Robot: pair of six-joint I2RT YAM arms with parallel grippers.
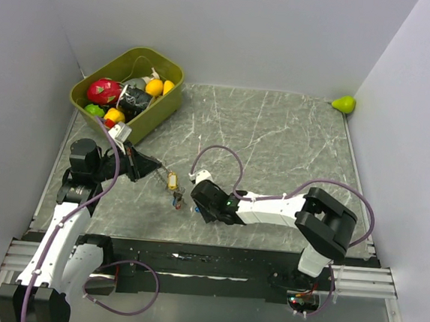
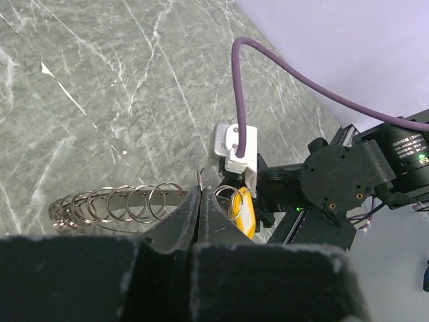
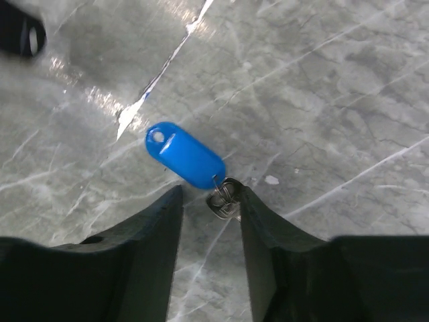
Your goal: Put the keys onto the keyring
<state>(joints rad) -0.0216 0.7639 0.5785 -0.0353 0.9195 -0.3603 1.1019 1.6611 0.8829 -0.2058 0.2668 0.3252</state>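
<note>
The left fingers [image 2: 191, 209] pinch the silvery keyring [image 2: 114, 204], a yellow-tagged key [image 2: 241, 213] just beside them. The right fingers [image 3: 164, 221] stand open astride the blue-tagged key [image 3: 186, 156] on the surface [image 3: 322, 100].

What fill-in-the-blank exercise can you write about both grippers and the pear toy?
1. The fingers of the right gripper are ____ around the small metal ring of the blue oval plastic key tag.
2. The left gripper is ____ on the silvery chain of metal rings.
3. The green pear toy lies in the far ____ corner of the grey marbled table.
Missing words: open; shut; right.
</note>
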